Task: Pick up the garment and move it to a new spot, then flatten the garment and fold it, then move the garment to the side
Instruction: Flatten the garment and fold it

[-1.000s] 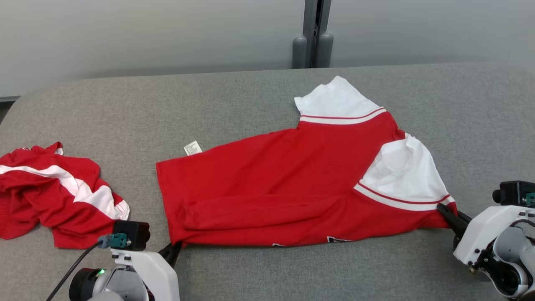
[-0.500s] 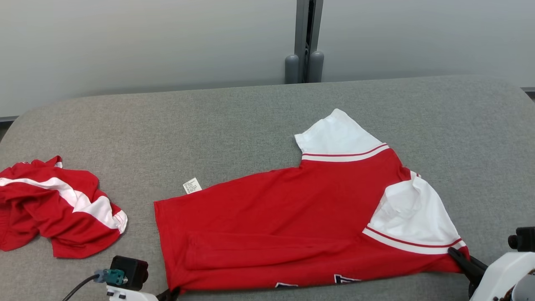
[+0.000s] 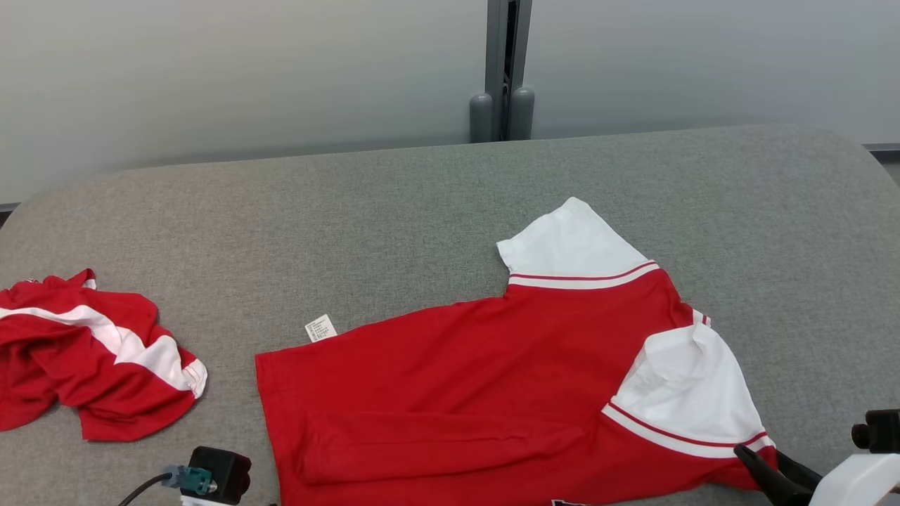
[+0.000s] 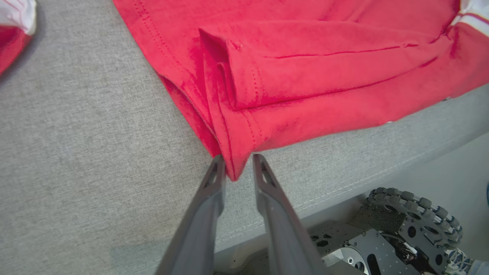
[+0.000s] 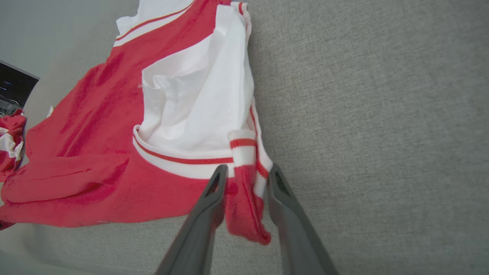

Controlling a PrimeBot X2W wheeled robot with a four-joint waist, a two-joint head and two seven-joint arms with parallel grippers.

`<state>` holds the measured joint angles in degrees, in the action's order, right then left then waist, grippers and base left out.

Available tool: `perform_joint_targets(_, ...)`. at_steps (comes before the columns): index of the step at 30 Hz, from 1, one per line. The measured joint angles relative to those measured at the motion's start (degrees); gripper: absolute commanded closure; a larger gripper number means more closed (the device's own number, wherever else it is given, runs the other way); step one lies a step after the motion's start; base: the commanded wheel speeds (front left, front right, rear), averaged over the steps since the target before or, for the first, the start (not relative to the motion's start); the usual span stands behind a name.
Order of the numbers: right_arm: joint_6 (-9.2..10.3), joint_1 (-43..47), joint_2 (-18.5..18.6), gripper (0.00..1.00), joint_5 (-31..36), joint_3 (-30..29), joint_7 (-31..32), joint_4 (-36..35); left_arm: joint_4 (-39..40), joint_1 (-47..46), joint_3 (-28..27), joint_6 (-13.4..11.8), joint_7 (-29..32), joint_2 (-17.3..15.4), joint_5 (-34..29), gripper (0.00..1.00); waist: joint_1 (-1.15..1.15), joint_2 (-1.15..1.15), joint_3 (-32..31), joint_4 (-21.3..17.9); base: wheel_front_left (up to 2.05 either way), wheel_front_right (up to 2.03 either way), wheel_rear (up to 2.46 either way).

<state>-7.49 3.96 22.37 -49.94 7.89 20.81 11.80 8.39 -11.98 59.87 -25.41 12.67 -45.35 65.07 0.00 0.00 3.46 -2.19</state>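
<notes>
A red garment (image 3: 478,393) with white sleeves lies spread on the grey table (image 3: 351,211), and its near hem reaches the bottom of the head view. My left gripper (image 4: 237,168) is opening at its near left corner, close to the table's front edge. My right gripper (image 5: 246,177) is opening around the red and white cuff at the garment's right corner; its dark fingers (image 3: 763,474) show at the lower right of the head view. One white sleeve (image 3: 569,246) points to the far side, and the other (image 3: 685,393) lies bunched near my right gripper.
A second red and white garment (image 3: 84,358) lies crumpled at the table's left. A small white label (image 3: 320,327) sticks out of the spread garment's far edge. The table's front edge and my wheeled base (image 4: 412,229) show below the left gripper. A grey post (image 3: 500,70) stands behind.
Both grippers have drawn the spread garment toward the table's near edge. The head camera has also shifted, so the whole picture sits lower and the grippers have slid toward the bottom edge.
</notes>
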Motion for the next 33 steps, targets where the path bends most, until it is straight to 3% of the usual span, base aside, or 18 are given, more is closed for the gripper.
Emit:
perform_joint_targets(12, 0.00, 3.1, -6.5, 0.00, 7.8, -8.8, 7.4, -10.0, 0.8, -0.2, -2.0, -2.0, -3.3, -0.1, -1.0, 0.00, 0.00, 0.00, -1.1, 0.5, 0.00, 0.00, 0.00)
perform_joint_targets(18, 0.00, 2.1, -7.8, 0.00, 10.7, -10.7, 8.1, -13.0, -0.8, -2.0, -4.5, -3.8, -7.3, 1.2, -2.8, 0.00, 0.00, 0.00, -0.7, 0.7, 0.00, 0.00, 0.00)
perform_joint_targets(25, 0.00, -9.3, -7.4, 0.00, 12.0, -10.6, 6.5, -11.8, -5.1, -7.8, -8.0, -5.1, -9.9, 4.1, -4.1, 0.00, 0.00, 0.00, 3.0, 0.8, 0.00, 0.00, 0.00)
perform_joint_targets(33, 0.00, -28.5, -3.3, 0.00, 13.2, -4.6, 2.7, -2.5, -12.1, -16.1, -8.4, -2.8, -8.3, 9.4, -4.8, 0.00, 0.00, 0.00, 9.9, 2.4, 0.00, 0.00, 0.00)
